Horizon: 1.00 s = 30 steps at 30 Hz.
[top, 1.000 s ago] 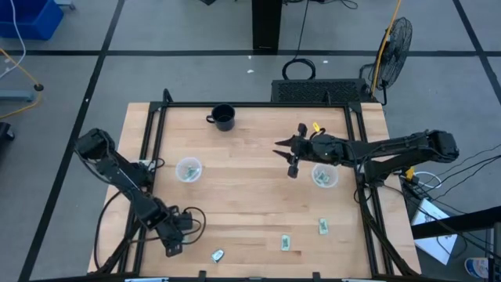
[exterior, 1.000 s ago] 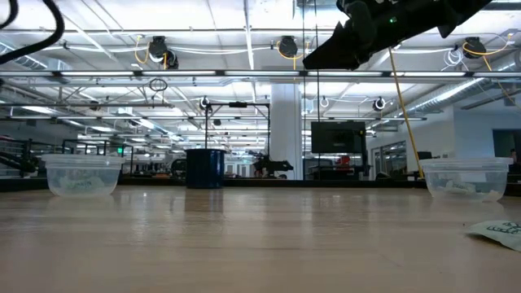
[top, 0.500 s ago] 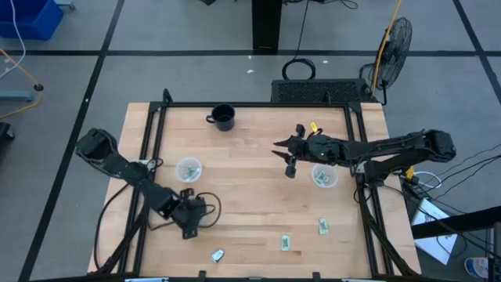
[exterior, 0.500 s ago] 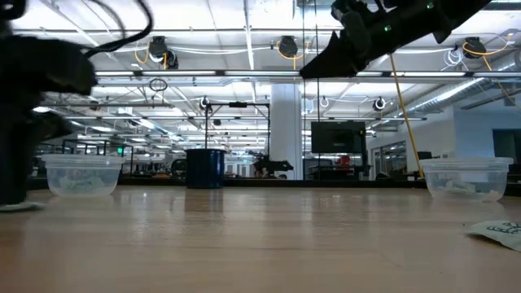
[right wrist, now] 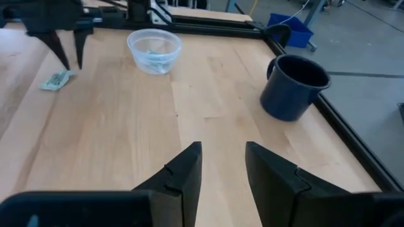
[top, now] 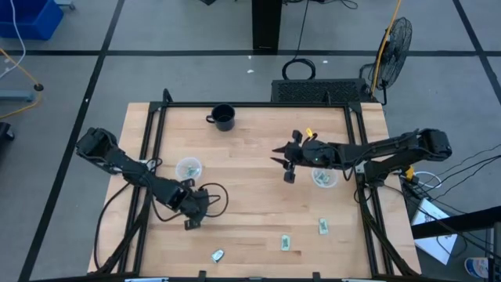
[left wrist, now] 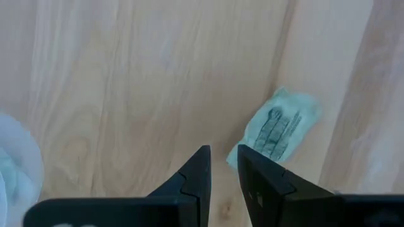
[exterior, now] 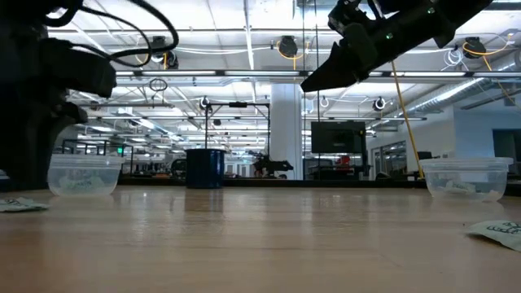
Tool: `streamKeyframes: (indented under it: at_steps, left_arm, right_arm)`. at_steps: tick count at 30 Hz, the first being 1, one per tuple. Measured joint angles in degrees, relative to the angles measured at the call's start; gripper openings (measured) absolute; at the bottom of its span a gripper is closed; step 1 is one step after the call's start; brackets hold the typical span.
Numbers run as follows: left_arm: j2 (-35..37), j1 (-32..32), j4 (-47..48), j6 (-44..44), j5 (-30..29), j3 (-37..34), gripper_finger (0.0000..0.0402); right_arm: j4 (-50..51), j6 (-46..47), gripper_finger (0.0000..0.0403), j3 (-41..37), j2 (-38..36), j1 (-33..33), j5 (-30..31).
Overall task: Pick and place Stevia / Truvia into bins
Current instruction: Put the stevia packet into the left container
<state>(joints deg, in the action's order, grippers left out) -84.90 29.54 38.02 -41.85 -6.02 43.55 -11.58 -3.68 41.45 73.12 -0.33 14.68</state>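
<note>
The left gripper (top: 190,222) has swung in from the table's front-left corner over the last second and now hangs just above the wood beside the left bin (top: 188,168), its fingers a narrow slot apart and holding nothing. In the left wrist view one Stevia packet (left wrist: 278,128) lies flat just off its fingertips, slightly to one side rather than between them; the right wrist view shows the same packet (right wrist: 57,80) beside that gripper, not gripped. So the arm has closed on its target but has not yet taken it, and it probably needs a small sideways shift before pinching. The right gripper (top: 285,164) has drifted slightly away from the right bin (top: 323,176), high above the table, its fingers a little apart and empty, with the mug (right wrist: 294,84) ahead of it. Three more packets (top: 286,243) wait well beyond both grippers, near the table's front edge.
</note>
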Motion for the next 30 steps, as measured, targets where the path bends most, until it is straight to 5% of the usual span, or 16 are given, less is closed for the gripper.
streamKeyframes:
  at_steps: [14, 20, 24, 30]
  left_arm:
    - [-0.62, 0.2, -3.08, 0.59, 1.46, -1.62, 0.0162]
    - [-0.63, 0.15, -5.54, 1.3, 2.82, -3.98, 0.0167]
    - [-0.63, -0.01, -5.3, 4.56, 2.65, -3.93, 0.0128]
    - [-0.07, -1.27, -4.62, 5.25, 2.59, -3.58, 0.0013]
  right_arm:
    - [-0.15, 0.01, 0.0114, 0.0, 0.0, 0.49, -0.02]
    - [-0.16, -0.01, 0.0114, 0.0, 0.0, 0.48, -0.02]
    - [-0.24, -0.07, 0.0114, 0.0, 0.0, 0.47, -0.02]
    - [-0.54, -0.05, 0.0114, 0.0, 0.0, 0.45, -0.02]
